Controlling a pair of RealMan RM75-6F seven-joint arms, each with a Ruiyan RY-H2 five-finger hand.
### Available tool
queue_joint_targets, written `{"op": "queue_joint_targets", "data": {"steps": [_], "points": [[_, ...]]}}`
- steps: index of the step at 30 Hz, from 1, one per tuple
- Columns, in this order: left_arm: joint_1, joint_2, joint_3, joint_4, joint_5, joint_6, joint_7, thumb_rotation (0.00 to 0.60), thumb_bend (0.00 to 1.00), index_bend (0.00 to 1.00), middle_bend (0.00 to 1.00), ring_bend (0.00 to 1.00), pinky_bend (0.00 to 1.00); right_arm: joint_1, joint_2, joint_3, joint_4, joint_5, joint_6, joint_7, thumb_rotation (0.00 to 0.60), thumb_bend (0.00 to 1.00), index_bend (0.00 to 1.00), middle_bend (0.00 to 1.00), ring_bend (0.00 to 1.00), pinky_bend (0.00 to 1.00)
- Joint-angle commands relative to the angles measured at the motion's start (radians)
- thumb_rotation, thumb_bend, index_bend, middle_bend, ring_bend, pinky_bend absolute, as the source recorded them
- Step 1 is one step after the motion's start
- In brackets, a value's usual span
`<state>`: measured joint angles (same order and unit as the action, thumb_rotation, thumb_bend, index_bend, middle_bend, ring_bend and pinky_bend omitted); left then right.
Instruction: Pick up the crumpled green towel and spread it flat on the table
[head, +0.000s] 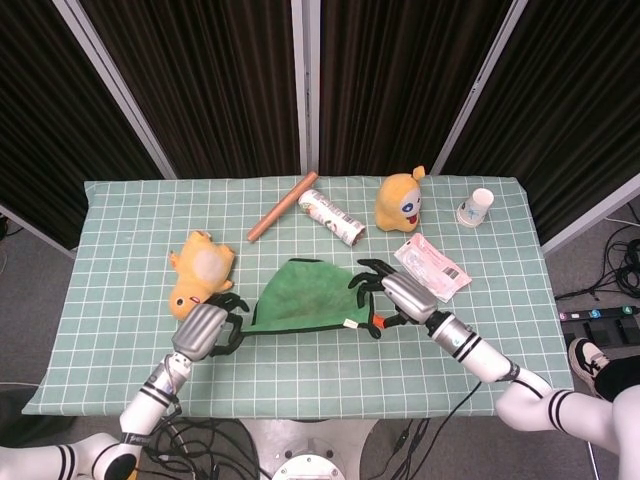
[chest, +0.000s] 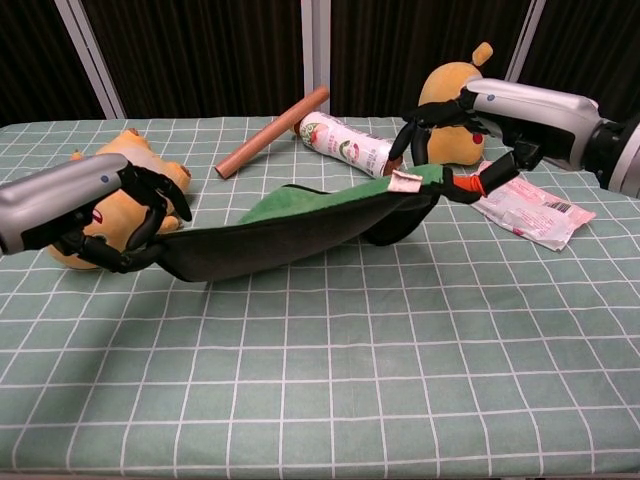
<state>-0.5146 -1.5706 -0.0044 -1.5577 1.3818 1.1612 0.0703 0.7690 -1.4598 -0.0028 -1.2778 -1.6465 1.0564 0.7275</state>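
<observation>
The green towel (head: 303, 306) is stretched out low over the table between my two hands, its far part lying on the cloth and its near edge (chest: 290, 240) still lifted. My left hand (head: 205, 327) pinches the near left corner, seen at left in the chest view (chest: 110, 215). My right hand (head: 397, 295) pinches the near right corner by the white tag and an orange tab (chest: 470, 185), fingers curled around it (chest: 500, 110).
A yellow plush (head: 198, 272) lies just behind my left hand. Behind the towel are a brown stick (head: 280, 207), a printed can (head: 332, 217) and an upright yellow plush (head: 400, 203). A pink packet (head: 432, 267) lies near my right hand; a paper cup (head: 476, 207) stands far right.
</observation>
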Motion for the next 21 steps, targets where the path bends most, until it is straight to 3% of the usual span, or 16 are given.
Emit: {"op": "queue_joint_targets", "data": {"steps": [1,21], "points": [[0.009,-0.006,0.011,-0.008,0.017,0.004,0.013,0.6,0.43,0.83,0.44,0.24,0.24,-0.006,0.012,-0.023,-0.006,-0.023,0.005,-0.018,0.6,0.36,0.73,0.28,0.0,0.0],[0.041,-0.036,0.044,0.01,0.054,-0.015,0.062,0.6,0.42,0.79,0.43,0.24,0.24,-0.067,-0.008,-0.149,-0.015,-0.101,0.004,-0.232,0.585,0.36,0.71,0.27,0.0,0.0]]}}
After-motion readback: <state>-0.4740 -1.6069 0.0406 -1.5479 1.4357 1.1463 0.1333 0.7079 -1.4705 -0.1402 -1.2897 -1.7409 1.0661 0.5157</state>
